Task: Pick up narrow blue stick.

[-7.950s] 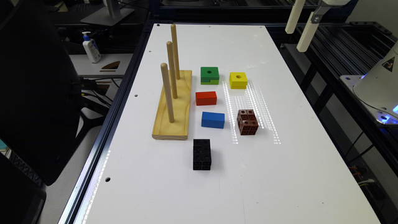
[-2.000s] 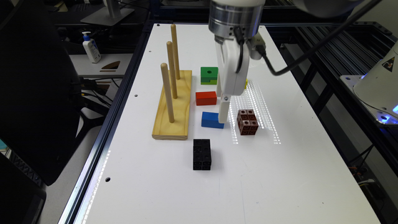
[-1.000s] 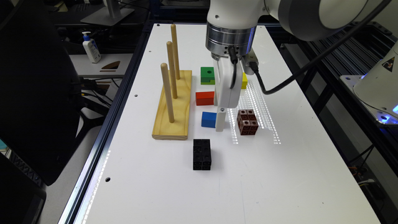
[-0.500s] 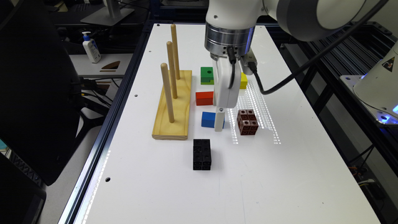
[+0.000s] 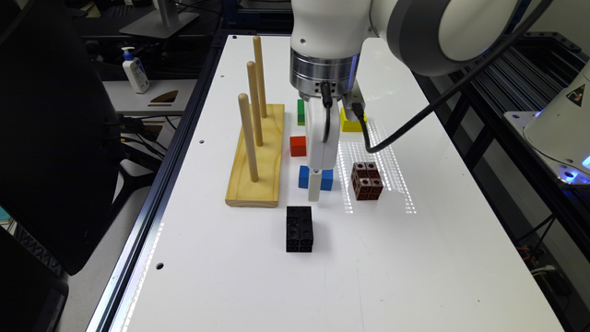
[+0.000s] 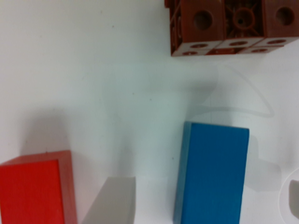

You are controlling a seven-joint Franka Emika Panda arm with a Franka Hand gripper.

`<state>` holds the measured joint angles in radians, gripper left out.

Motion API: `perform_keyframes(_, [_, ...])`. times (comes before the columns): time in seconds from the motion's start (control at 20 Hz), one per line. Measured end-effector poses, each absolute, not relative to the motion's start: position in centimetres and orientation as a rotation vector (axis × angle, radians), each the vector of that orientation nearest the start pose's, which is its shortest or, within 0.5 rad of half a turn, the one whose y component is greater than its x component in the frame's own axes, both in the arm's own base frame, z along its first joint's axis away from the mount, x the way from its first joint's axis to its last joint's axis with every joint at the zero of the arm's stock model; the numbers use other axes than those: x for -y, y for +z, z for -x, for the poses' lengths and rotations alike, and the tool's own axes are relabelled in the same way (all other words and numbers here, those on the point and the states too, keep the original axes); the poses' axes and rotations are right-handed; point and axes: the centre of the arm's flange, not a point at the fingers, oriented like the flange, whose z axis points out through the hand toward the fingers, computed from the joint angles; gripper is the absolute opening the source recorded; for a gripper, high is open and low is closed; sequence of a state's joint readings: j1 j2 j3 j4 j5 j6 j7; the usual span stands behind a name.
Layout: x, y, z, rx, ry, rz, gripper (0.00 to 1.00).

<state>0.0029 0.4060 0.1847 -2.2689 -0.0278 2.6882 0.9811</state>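
The narrow blue stick (image 5: 303, 177) lies flat on the white table (image 5: 415, 258), partly hidden behind my gripper (image 5: 314, 188), which stands low right over it. In the wrist view the blue stick (image 6: 212, 172) sits between my two fingers, one grey fingertip (image 6: 112, 200) on the red block's side and the other at the picture's edge. The gripper (image 6: 203, 190) is open, with a gap showing on both sides of the stick. The red block (image 5: 297, 145) lies just beyond the blue one.
A brown studded cube (image 5: 367, 180) stands close on the exterior view's right. A black block (image 5: 299, 228) lies nearer the camera. The wooden peg base (image 5: 256, 157) is on the exterior view's left. Green (image 5: 301, 112) and yellow (image 5: 350, 123) blocks sit behind the arm.
The gripper has come in from above, shifted slightly toward the exterior view's left and sunk lower around the blue stick. The blocks have not moved.
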Motion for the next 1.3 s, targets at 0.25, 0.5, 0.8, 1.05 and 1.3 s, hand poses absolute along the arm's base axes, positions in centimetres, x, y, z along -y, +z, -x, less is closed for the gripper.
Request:
perform_keyframes(0.25, [-10.40, 17.40, -52.60, -1.177, 0.035, 2.848, 1.00])
perform_keyframes(0.5, [-10.40, 17.32, -52.72, -1.176, 0.030, 2.846, 0.00])
perform_keyframes(0.8, [-10.40, 17.33, -52.72, -1.176, 0.030, 2.846, 0.00])
perform_keyframes(1.05, [-10.40, 17.33, -52.72, -1.176, 0.030, 2.846, 0.00])
perform_keyframes(1.3, [-10.38, 17.61, -52.78, -1.176, 0.025, 2.845, 0.00])
